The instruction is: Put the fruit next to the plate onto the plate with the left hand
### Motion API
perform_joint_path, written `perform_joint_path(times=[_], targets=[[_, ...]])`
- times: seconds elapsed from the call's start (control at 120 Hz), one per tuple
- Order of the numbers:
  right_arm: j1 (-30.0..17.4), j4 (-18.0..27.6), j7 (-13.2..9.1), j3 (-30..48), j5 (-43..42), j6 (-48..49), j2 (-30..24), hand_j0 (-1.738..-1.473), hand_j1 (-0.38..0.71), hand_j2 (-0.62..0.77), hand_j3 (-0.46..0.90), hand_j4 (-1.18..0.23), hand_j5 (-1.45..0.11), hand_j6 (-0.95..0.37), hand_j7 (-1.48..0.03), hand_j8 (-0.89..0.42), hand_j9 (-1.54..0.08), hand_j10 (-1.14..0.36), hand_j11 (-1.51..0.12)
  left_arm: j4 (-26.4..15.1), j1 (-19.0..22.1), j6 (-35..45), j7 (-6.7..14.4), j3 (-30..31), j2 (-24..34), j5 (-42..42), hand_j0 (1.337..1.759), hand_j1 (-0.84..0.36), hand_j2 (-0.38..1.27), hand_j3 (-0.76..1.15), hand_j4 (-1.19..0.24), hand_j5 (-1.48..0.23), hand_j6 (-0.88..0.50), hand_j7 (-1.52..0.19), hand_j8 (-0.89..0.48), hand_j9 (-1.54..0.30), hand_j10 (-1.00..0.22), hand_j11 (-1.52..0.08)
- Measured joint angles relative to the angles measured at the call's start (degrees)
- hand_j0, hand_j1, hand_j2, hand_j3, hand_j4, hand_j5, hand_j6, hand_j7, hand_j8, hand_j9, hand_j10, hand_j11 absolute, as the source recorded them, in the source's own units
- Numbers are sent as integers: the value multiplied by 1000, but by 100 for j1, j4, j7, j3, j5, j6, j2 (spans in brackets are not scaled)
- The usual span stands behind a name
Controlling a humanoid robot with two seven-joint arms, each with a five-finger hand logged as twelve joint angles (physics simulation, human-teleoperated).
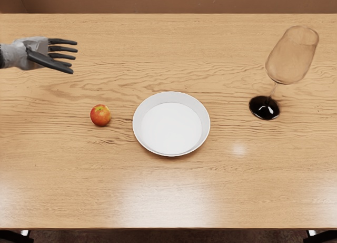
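Observation:
A small red and yellow apple (100, 115) rests on the wooden table just left of a white round plate (143, 107), a short gap apart from its rim. The plate holds nothing. My left hand (55, 54) comes in from the left edge, up and to the left of the apple and well apart from it. Its dark fingers are spread and point right, holding nothing. The right arm does not show.
A tall wine glass (290, 56) with a dark base (264, 107) stands at the right of the table, well away from the plate. The table's far edge runs along the top, its near edge along the bottom.

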Motion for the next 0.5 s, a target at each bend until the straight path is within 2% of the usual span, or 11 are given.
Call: perform_joint_path(times=[0.183,0.325,0.433,0.5], targets=[[-43,2,-12,-16,0,0,0,-1658,-318,-5,0,-26,-34,-26,-34,-26,-34,-26,-34,-132,-18,0,7,0,162,96,1658,52,51,0,-249,-323,-249,-323,-249,-323,-249,-323],[-81,5,-20,-29,0,0,0,-1658,-318,-5,0,-26,-34,-26,-34,-26,-34,-26,-34,-282,-659,0,46,-2,159,1351,1658,52,51,0,-249,-323,-249,-323,-249,-323,-248,-323],[-90,6,-21,-32,0,0,0,-1658,-318,-5,0,-26,-34,-26,-34,-26,-34,-26,-34,-522,-1179,0,618,38,110,2243,1658,52,51,0,-249,-323,-249,-323,-249,-323,-249,-323],[-92,6,-22,-33,0,0,0,-1658,-318,-5,0,-26,-34,-26,-34,-26,-34,-26,-34,-632,-1367,0,919,81,-152,2505,1658,52,50,0,-249,-323,-250,-323,-249,-323,-249,-323]])
